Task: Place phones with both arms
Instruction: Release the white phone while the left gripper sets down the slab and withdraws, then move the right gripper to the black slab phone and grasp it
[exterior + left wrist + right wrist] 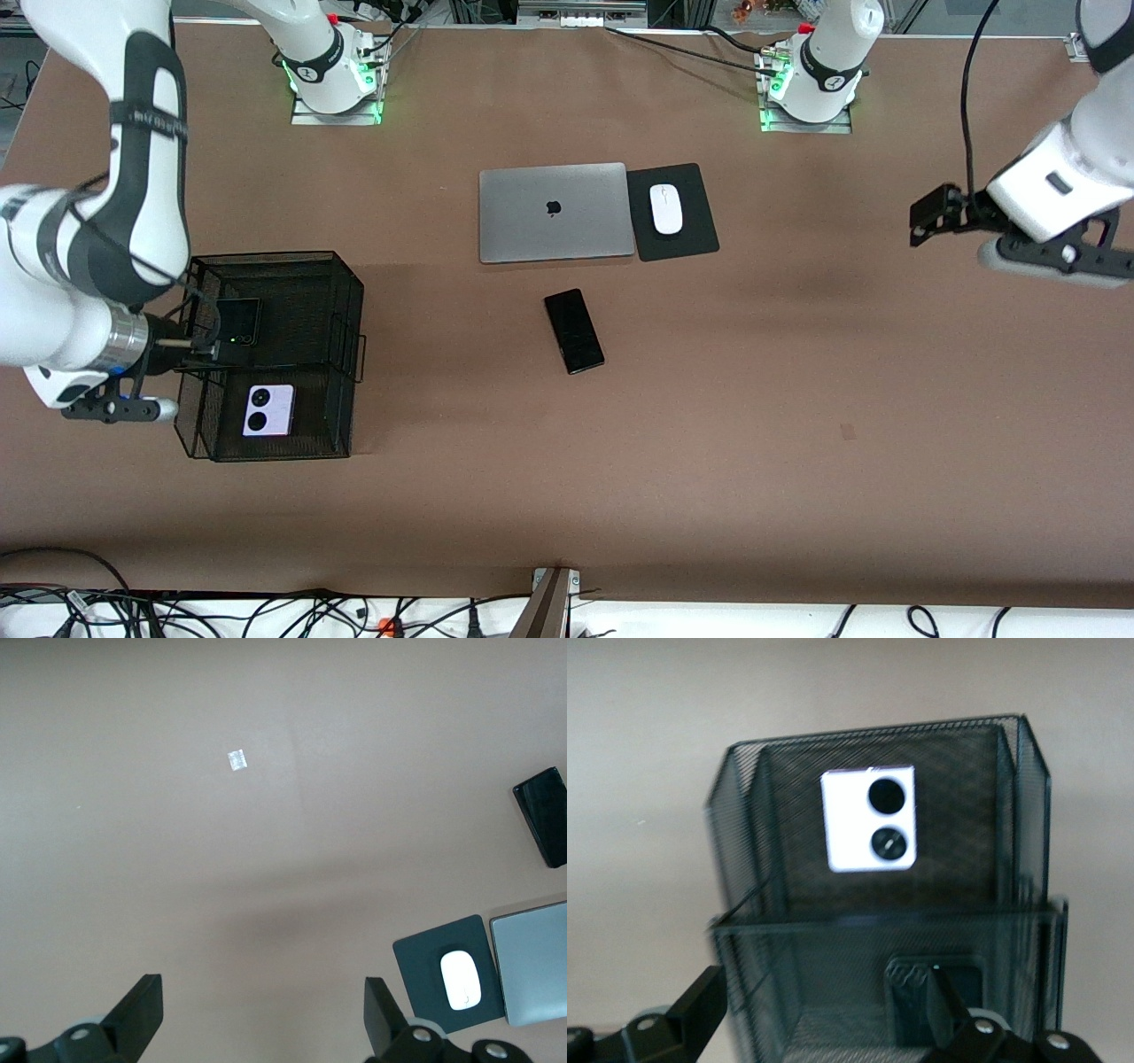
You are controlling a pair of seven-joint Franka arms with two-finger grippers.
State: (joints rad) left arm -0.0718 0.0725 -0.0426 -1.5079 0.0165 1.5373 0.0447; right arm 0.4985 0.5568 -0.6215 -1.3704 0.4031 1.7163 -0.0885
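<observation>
A black mesh basket [266, 257] stands at the right arm's end of the table. The small squarish black phone [237, 330] lies in its compartment farther from the front camera. The lavender-white phone [268, 409] with two black circles lies in the nearer compartment. My right gripper [202, 332] is open over the black phone's compartment, and in the right wrist view [824, 1010] one finger stands beside the black phone [935, 992]. The lavender-white phone [870, 819] shows past it. The long black slab [574, 330] lies mid-table. My left gripper [930, 217] is open and empty in the air at the left arm's end; it shows the same in the left wrist view [263, 1019].
A closed grey laptop [552, 213] lies mid-table, farther from the front camera than the slab. Beside it a white mouse [666, 209] sits on a black pad [678, 244]. The left wrist view shows the slab [545, 815], mouse [462, 980] and laptop [532, 961].
</observation>
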